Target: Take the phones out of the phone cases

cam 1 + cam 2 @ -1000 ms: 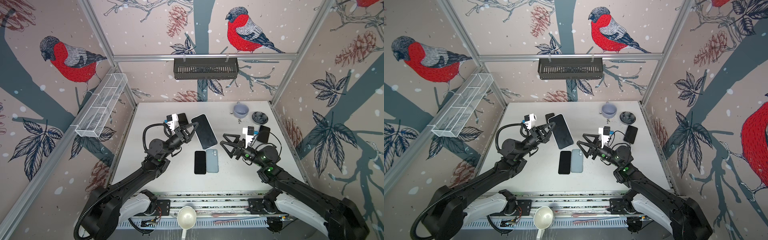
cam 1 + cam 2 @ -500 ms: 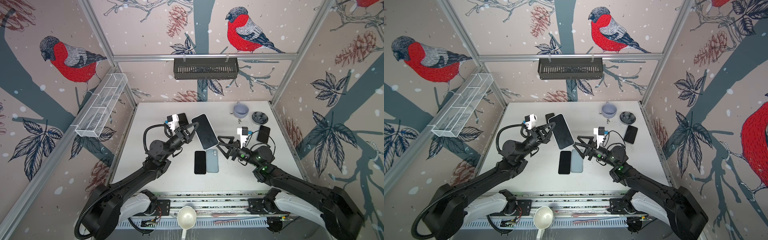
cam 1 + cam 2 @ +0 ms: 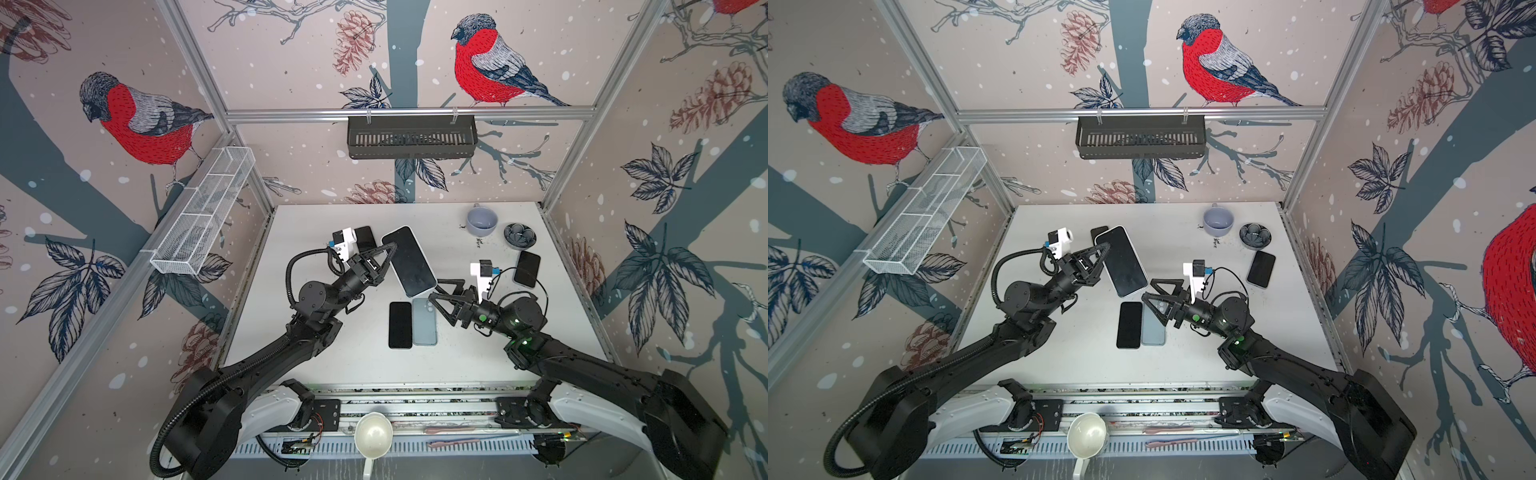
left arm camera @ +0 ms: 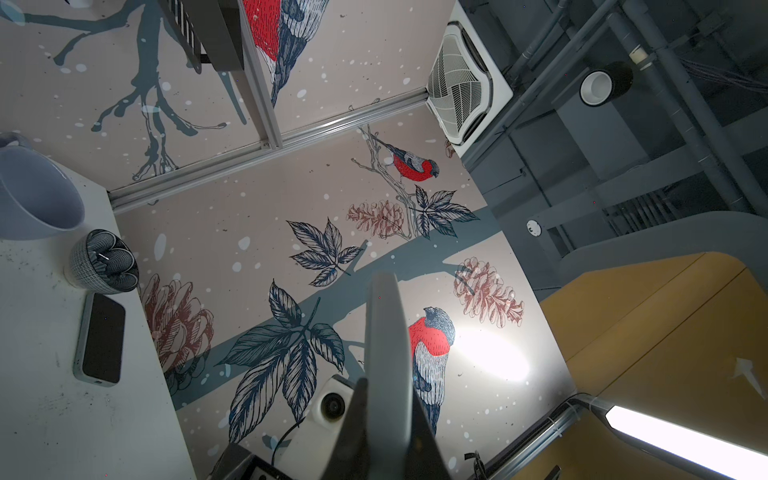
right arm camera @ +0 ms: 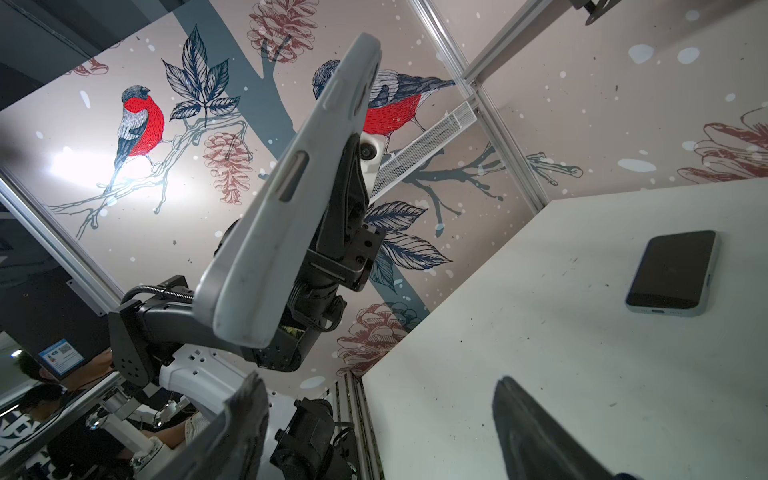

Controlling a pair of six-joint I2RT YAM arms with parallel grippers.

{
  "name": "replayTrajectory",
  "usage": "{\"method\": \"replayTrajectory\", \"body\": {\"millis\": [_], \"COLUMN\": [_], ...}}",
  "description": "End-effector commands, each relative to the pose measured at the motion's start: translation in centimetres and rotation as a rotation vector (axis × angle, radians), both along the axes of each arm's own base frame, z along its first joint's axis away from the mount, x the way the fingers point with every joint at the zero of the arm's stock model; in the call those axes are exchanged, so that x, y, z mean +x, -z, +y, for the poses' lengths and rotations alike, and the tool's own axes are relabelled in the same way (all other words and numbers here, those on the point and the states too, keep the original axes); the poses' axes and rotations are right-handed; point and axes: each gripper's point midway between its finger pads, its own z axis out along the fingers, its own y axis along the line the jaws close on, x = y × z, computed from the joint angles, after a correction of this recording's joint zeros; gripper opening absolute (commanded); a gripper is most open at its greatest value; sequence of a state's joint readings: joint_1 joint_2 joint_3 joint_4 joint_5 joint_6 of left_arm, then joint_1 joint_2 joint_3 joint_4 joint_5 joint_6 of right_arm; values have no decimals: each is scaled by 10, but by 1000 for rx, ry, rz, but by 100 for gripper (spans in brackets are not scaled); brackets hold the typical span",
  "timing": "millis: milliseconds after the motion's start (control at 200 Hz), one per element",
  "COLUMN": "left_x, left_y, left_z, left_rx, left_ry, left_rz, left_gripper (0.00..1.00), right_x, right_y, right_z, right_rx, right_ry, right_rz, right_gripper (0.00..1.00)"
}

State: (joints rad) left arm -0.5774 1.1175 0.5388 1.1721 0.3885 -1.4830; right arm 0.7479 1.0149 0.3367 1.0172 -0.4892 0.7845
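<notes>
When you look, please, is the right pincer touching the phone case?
Apart: the right wrist view shows a gap between the phone case and the right pincer.

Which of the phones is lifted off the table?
The large phone in the white case, pinched by the left gripper; the other phones lie flat on the table.

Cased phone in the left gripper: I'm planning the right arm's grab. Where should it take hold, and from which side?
Probably the free lower end of the cased phone, pinched front to back, approached from the right. The left gripper clamps a long edge farther up, and the phone hangs tilted in the air with that end nearest the open right gripper.
</notes>
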Motion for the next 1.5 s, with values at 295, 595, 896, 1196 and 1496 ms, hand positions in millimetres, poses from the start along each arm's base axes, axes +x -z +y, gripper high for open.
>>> {"method": "replayTrajectory", "body": {"millis": [295, 595, 896, 1196, 1496], "left_x": [-8, -9, -12, -15, -21], "left_y": [-21, -21, -22, -22, -27], "left_z": [6, 5, 4, 0, -8], "left_rx": [-49, -52, -56, -53, -59], "left_ry": [-14, -6, 3, 21, 41], "left_rz": [-91, -99, -106, -120, -141], "left_gripper": [0, 0, 0, 0, 0], "right_x": [-20, -11, 1, 12, 28], "right_y": [-30, -28, -18, -17, -6], "right_z": [6, 14, 13, 12, 18], "right_rx": [73, 46, 41, 33, 4], "right_ry": [-63, -54, -33, -20, -11], "right_rz": [-85, -73, -42, -21, 37], "right_gripper": [86, 86, 85, 85, 83]}}
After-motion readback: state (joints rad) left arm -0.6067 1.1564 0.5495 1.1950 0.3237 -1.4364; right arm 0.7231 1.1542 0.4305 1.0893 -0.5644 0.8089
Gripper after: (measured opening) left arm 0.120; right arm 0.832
